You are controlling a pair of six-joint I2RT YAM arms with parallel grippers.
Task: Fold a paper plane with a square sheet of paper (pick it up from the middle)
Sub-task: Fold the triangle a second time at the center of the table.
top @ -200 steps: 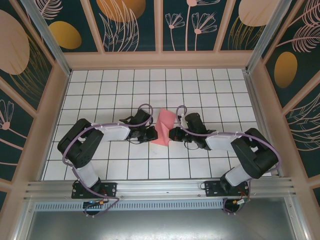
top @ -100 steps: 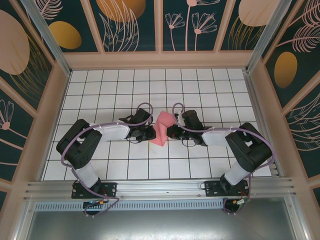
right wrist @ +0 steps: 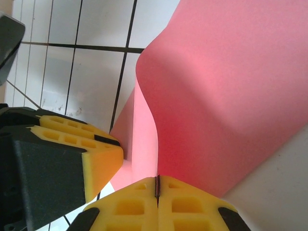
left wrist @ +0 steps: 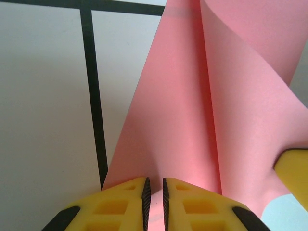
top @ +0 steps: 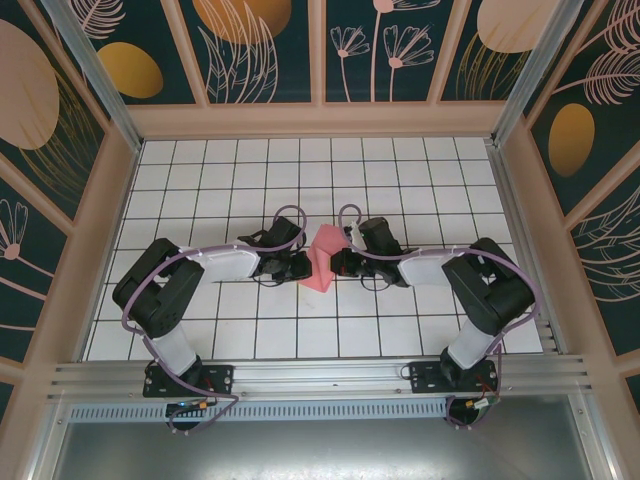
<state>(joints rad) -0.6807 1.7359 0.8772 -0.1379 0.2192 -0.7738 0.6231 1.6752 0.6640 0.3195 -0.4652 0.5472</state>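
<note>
The right arm is pushing in toward the left across the white gridded surface [top: 250, 180]. This is folding the held edge of the salmon-pink square sheet of thin paper [top: 322, 260] over and down between the two tools at mid-surface. A centre fold seems to be forming, with the plane far from finished. The right tool [right wrist: 157, 180] is pinching together on a curled edge of the sheet. The left tool [left wrist: 154, 185] is standing part open, apparently resting on the sheet's lower edge. Billowing paper is hiding any crease line, both wrist views are cutting off the sheet's corners, and from above the fingertips are looking too small to read.
</note>
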